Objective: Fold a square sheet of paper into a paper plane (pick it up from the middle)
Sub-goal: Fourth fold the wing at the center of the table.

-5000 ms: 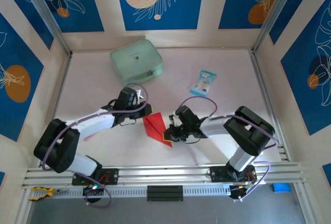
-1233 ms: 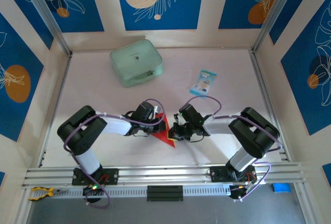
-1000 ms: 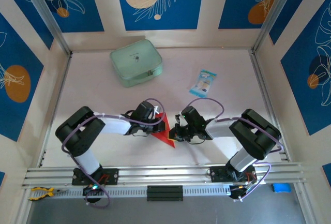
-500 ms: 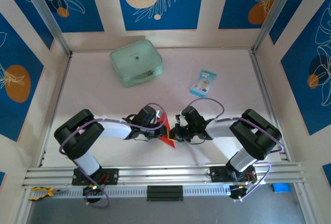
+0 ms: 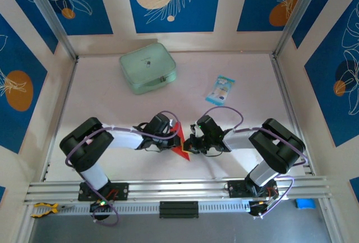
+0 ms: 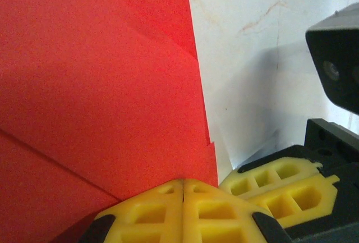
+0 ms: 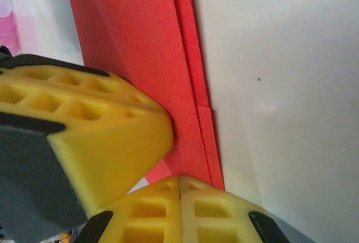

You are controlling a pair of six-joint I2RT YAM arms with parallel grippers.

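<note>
Left gripper point(image 6: 183, 189) and right gripper point(image 7: 179, 184), jaws clenched shut, press onto creased red paper point(image 6: 101, 86) on a table point(image 5: 235, 74).

Overhead; wrist cameras tight on paper point(image 6: 84, 86)

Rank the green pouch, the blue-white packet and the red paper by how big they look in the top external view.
1. Green pouch: clearly the largest.
2 and 3, unranked: blue-white packet and red paper. The visible red patch looks about the packet's size, but the paper is partly covered, so no order.
</note>
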